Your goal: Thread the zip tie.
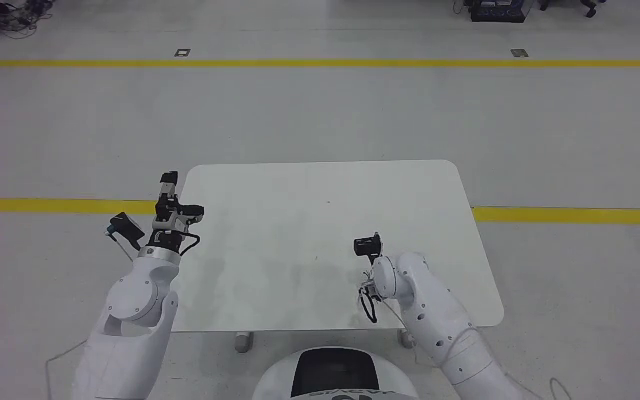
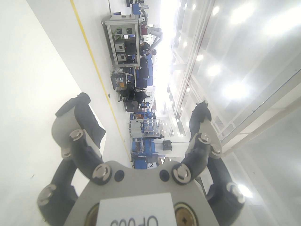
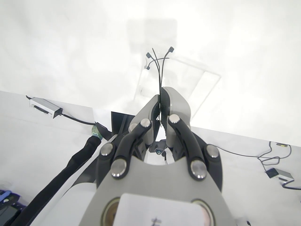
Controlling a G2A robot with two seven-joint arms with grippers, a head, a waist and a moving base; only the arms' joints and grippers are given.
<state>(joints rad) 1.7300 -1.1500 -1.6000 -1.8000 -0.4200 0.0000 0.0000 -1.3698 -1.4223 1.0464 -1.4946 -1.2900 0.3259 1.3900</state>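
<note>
Right pincer (image 3: 161, 98) is clamped on a few black zip ties (image 3: 160, 78). They stick straight out past its tips, heads at far ends. Left pincer (image 2: 141, 104), fingers wide apart & empty, sits well apart at the tabletop (image 1: 320, 200) left edge, so ties lie to its right.

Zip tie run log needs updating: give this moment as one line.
left gripper: open, empty | right gripper: shut on zip ties, several strands | threading: not begun
</note>
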